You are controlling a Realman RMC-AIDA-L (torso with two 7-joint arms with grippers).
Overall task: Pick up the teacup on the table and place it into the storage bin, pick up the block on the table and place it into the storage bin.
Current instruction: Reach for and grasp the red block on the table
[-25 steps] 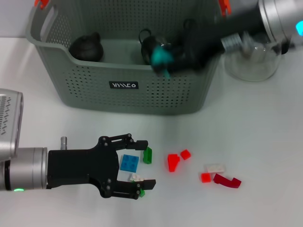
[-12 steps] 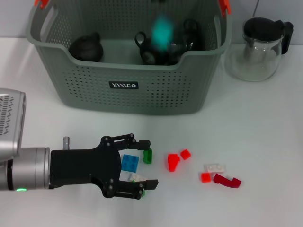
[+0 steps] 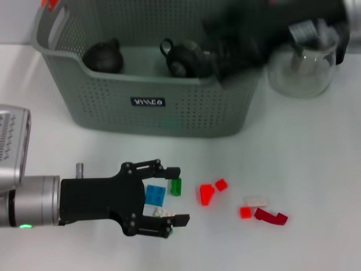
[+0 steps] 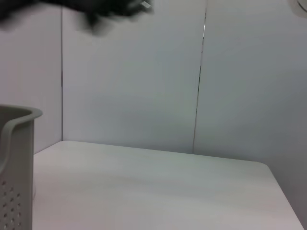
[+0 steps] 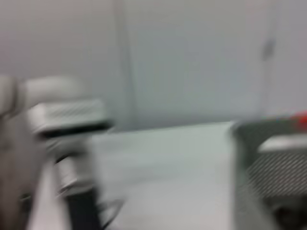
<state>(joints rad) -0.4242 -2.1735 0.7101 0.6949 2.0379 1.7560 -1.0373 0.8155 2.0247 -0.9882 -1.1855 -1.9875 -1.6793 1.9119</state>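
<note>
Teacups [image 3: 186, 58] sat inside the storage bin [image 3: 148, 101]; in front of it, the left gripper [image 3: 174, 194] was spread wide above the blue block [image 3: 154, 195], gripping nothing. Couldn't tell about the blurred right gripper [image 3: 248, 39].

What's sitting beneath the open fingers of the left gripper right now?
In the head view, the left gripper has its fingers spread above a blue block and a small white block on the table.

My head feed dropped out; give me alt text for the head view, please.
Left gripper hovers open above the blue block among scattered blocks on the table. The right arm blurs over the storage bin's right corner; dark teacups lie inside.
</note>
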